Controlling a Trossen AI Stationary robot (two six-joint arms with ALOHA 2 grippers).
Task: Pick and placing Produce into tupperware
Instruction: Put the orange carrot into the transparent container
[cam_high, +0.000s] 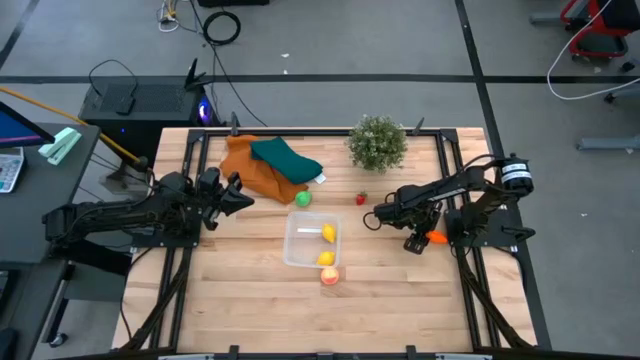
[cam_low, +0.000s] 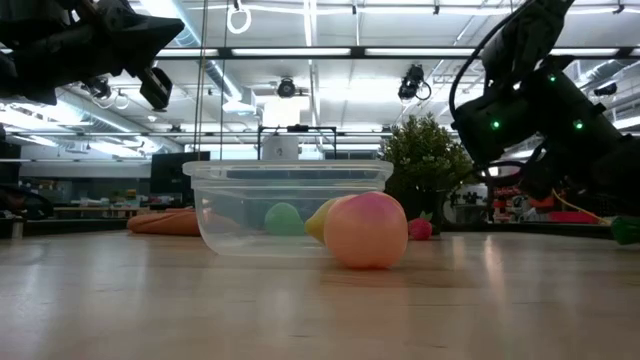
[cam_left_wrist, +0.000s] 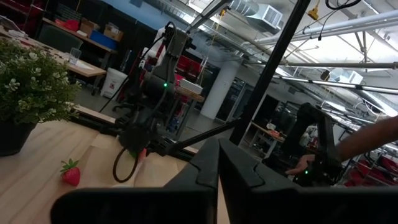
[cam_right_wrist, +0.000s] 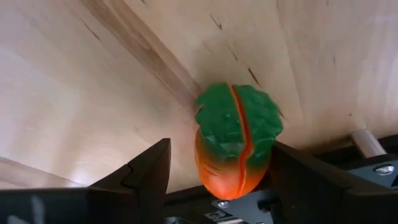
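carrot (cam_right_wrist: 235, 146): lower end hidden behind gripper body | fingers (cam_right_wrist: 146, 171): cut off

Bright overhead strip lights (cam_low: 300, 50), glare on table (cam_low: 320, 300), bg soft

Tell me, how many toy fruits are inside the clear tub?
2 yellow pieces: one mid-tub, one by its near edge. The peach one lies just outside. None seems hidden.

Bushy green plant (cam_high: 378, 143) in a pot at the back of the wooden table (cam_high: 250, 300), orange cloth (cam_high: 250, 172) with teal cloth (cam_high: 285, 158) on top, black box (cam_high: 140, 100) on the floor behind, a person's arm (cam_left_wrist: 367, 138) far off
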